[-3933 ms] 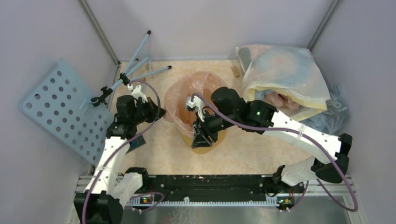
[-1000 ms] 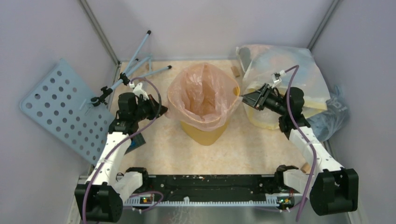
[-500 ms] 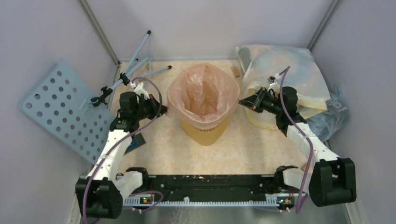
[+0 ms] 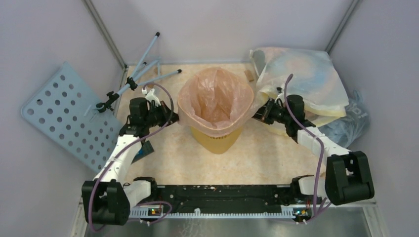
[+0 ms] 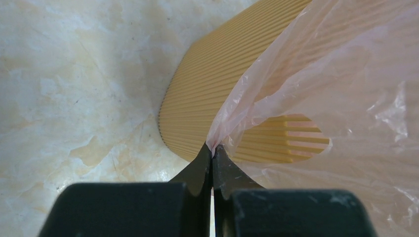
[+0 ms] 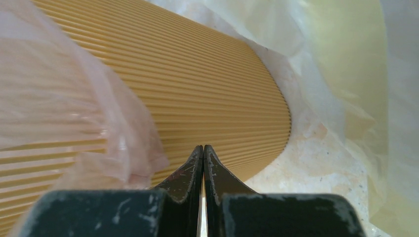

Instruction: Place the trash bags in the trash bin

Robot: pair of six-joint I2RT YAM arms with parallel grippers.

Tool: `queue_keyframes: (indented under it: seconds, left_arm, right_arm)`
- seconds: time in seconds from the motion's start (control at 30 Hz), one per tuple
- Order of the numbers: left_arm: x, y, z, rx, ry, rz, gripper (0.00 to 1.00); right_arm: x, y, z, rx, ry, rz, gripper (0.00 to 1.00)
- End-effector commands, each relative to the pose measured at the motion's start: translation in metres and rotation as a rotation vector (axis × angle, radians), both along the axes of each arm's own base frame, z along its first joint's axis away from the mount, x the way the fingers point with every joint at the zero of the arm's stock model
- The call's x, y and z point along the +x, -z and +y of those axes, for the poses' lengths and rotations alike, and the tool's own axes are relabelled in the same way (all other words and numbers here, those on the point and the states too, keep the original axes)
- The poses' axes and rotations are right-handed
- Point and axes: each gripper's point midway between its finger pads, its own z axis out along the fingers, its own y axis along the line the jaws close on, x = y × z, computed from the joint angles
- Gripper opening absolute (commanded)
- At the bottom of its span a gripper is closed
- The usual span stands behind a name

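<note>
**Overhead and wrist views.** The trash bin (image 4: 217, 140), a yellow-orange translucent plastic basket with fine vertical ribbing and tapering sides, is standing upright near the middle of the table (image 4: 173, 163), whose top is showing a pale, marbled beige pattern. The trash bag (image 4: 215, 98), a thin, crinkled, translucent pink film, is sitting inside the bin. Its mouth is spreading open as a rounded square, and its edge is draping over the rim and partway down the ribbed outer wall.

The left arm is reaching forward from its near-edge base, its wrist turning inward toward the bin's left side. The left gripper (image 5: 213, 147) is pinching a pointed fold of the bag's hanging edge between black wedge-shaped fingers pressed fully together.

The right arm is mirroring this pose at the bin's right side. The right gripper (image 6: 203, 148) is likewise holding its jaws pressed together, with the tips lying just beside the film's edge and pointing at the ribbed wall. Whether any film is caught there cannot be told.

A large whitish-yellow translucent sack (image 4: 301, 79) is slumping in the far right corner, with a grey-blue plastic bag (image 4: 350, 123) beside it. A pale blue perforated panel (image 4: 64, 116) and thin blue rods (image 4: 148, 59) are leaning at the left.
</note>
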Motion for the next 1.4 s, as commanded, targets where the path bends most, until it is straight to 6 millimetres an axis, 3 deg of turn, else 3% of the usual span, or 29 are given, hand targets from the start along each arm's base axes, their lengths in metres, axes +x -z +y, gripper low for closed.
queue_keyframes:
  seconds: [0.0, 0.07, 0.17, 0.27, 0.43, 0.53, 0.63, 0.8, 1.03, 1.17, 1.37]
  left_arm:
    - [0.003, 0.007, -0.002, -0.033, -0.003, -0.003, 0.0]
    - [0.001, 0.012, -0.004, -0.046, -0.001, 0.009, 0.0]
    - [0.0, 0.011, -0.004, -0.054, -0.001, 0.007, 0.0]
    - [0.002, 0.002, -0.003, -0.048, -0.012, -0.018, 0.0]
    - [0.004, -0.007, -0.001, -0.039, -0.022, -0.04, 0.0]
    - [0.005, -0.009, 0.0, -0.037, -0.024, -0.045, 0.0]
    - [0.005, -0.011, 0.0, -0.037, -0.023, -0.05, 0.0]
    - [0.005, -0.014, 0.0, -0.04, -0.028, -0.056, 0.0]
    - [0.004, -0.016, 0.0, -0.041, -0.025, -0.061, 0.0]
    - [0.005, -0.013, 0.0, -0.038, -0.027, -0.052, 0.0]
    - [0.005, -0.004, 0.0, -0.039, -0.028, -0.037, 0.0]
  right_arm:
    - [0.005, 0.012, 0.001, -0.039, 0.003, -0.037, 0.0]
    - [0.004, 0.019, 0.0, -0.061, 0.008, -0.032, 0.0]
    - [0.0, 0.014, -0.001, -0.062, 0.003, -0.061, 0.0]
    - [0.0, -0.008, -0.007, -0.08, 0.036, -0.119, 0.15]
    - [-0.001, -0.045, -0.031, -0.161, 0.157, -0.206, 0.21]
    - [-0.004, -0.066, -0.039, -0.17, 0.201, -0.27, 0.34]
    - [-0.008, -0.077, -0.031, -0.131, 0.161, -0.296, 0.43]
    - [-0.005, -0.075, -0.014, -0.123, 0.095, -0.278, 0.47]
    - [0.005, -0.067, 0.001, -0.115, 0.059, -0.259, 0.45]
    - [0.012, -0.046, 0.002, -0.152, 0.059, -0.207, 0.23]
    - [0.012, -0.012, 0.001, -0.184, 0.055, -0.151, 0.03]
